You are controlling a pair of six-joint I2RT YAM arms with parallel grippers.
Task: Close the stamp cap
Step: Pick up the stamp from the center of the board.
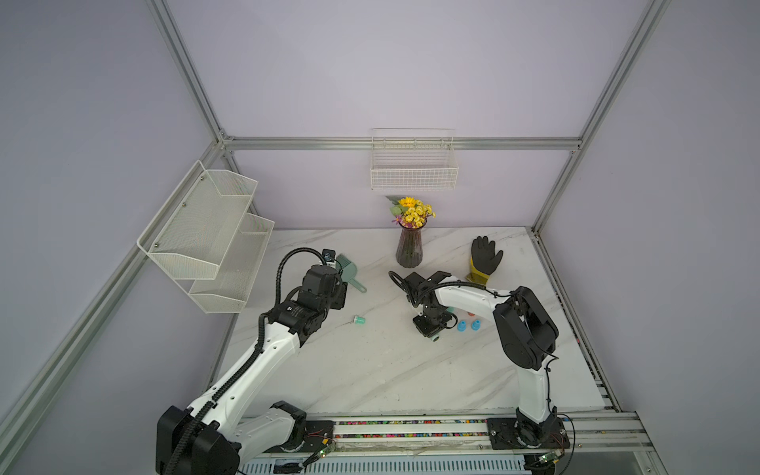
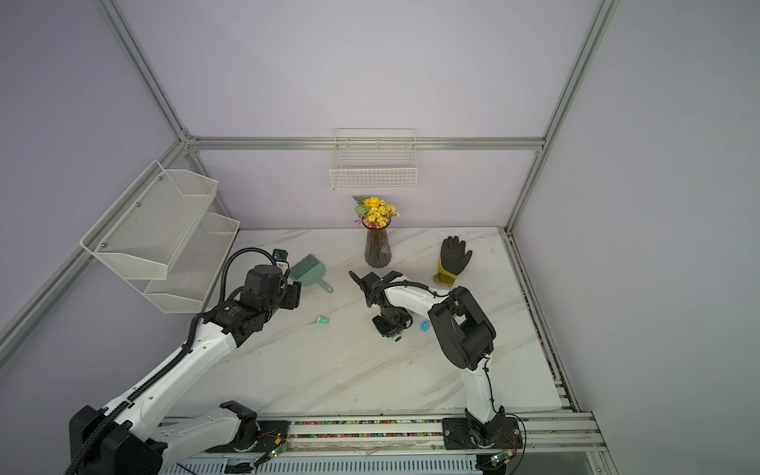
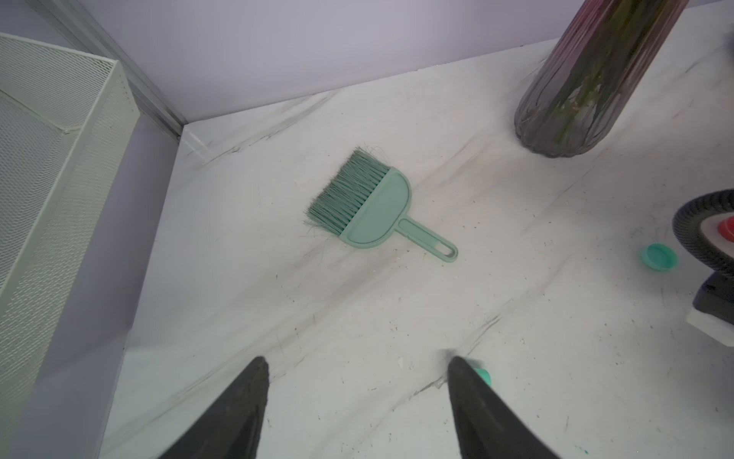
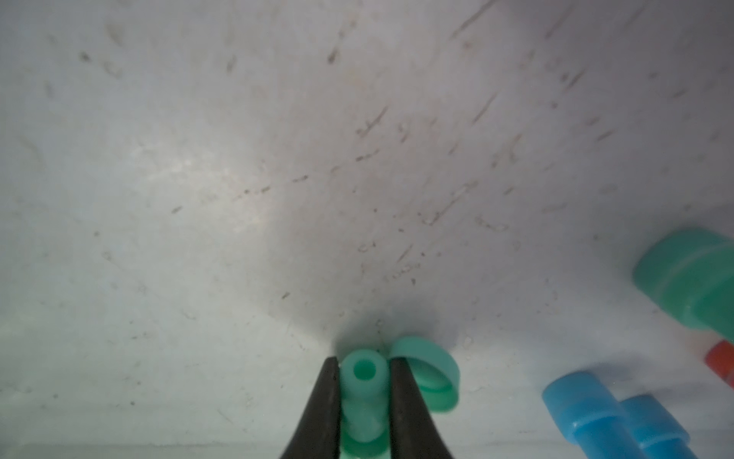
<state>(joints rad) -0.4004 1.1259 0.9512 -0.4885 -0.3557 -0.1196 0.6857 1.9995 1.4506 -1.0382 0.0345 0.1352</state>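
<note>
Green stamp (image 4: 363,393), a small cylinder of smooth plastic with a round hole in the end that showed, sat between the two dark, tapered fingers of the right gripper (image 4: 364,360). The gripper was pressed shut on its sides. It was low over the white marble-patterned table (image 1: 370,370), right of the middle, but whether the stamp touched the surface I cannot tell.

Just beside one finger lay the green cap (image 4: 431,373), a short open cup with a thin wall, tipped on its side and not on the stamp. Two blue stamps (image 4: 580,413), stepped in shape, lay near.

In both top views the right arm (image 1: 530,329) rose from its base, bent at a high elbow and reached left over the table with its white forearm. The wrist was turned so that the fingers pointed straight down.

The left arm (image 1: 271,341) stretched forward and inward. The left gripper (image 3: 356,359) was above the table with its jaws well apart and nothing between them, facing a green hand brush (image 3: 381,210) with stiff bristles. A second green stamp (image 1: 360,320) lay on its side near this arm.
</note>
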